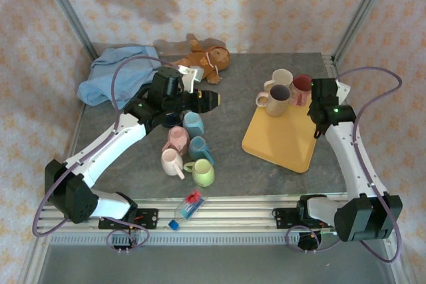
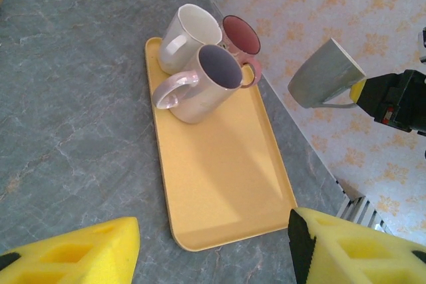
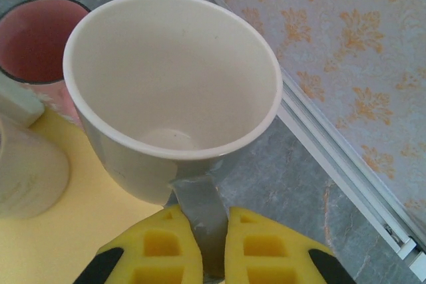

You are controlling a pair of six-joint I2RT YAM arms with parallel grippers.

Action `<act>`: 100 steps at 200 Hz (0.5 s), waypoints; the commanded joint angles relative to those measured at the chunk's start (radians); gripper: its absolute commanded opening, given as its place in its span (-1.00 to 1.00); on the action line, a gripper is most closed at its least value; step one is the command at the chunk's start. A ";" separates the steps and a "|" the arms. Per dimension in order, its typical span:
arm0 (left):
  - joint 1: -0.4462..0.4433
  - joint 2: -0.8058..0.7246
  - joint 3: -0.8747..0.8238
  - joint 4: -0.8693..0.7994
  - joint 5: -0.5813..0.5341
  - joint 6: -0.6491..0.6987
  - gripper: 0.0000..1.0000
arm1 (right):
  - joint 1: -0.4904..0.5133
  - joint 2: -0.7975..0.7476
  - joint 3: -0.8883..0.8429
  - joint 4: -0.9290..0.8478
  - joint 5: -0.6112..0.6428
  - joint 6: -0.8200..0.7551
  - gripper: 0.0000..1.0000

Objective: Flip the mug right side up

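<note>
The right pincer point(image 3: 213, 231) is pinched tight on the flat handle of one pale grey ceramic mug point(image 3: 173, 84). It holds the mug off the table and tilted, mouth turned back towards the wrist. The inside is cream and bare.

Just to that pincer's left, three more mugs stand mouth-up and bunched together at the far end of a single flat yellow plastic tray point(image 2: 219, 177): a cream mug point(image 2: 190, 34), a lilac-pink mug with a dark inside point(image 2: 206, 88) and a pink mug with a maroon inside point(image 2: 241, 36).

The left pincer point(image 2: 213, 231) is spread wide with nothing between its yellow foam pads point(image 2: 86, 251). It points across the table at the tray. Below it and on its near side I count five loose mugs in a cluster: a blue mug point(image 1: 194, 123), a rose mug point(image 1: 176, 138), a teal mug point(image 1: 200, 147), a pale pink mug point(image 1: 172, 162) and a green mug point(image 1: 204, 174).

Behind the left pincer lie one crumpled blue cloth point(image 1: 116, 74) and one brown stuffed toy point(image 1: 203, 58).
</note>
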 commanded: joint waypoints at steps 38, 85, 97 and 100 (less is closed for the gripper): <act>-0.010 0.034 0.040 -0.023 0.017 0.051 0.23 | -0.122 0.100 -0.039 0.270 -0.114 -0.119 -1.00; -0.013 0.067 0.042 -0.024 0.027 0.064 0.24 | -0.157 0.193 -0.061 0.399 -0.138 -0.163 -1.00; -0.014 0.074 0.043 -0.025 0.029 0.068 0.25 | -0.162 0.213 -0.066 0.426 -0.143 -0.169 -1.00; -0.014 0.076 0.043 -0.025 0.030 0.070 0.25 | -0.162 0.218 -0.066 0.434 -0.143 -0.170 -1.00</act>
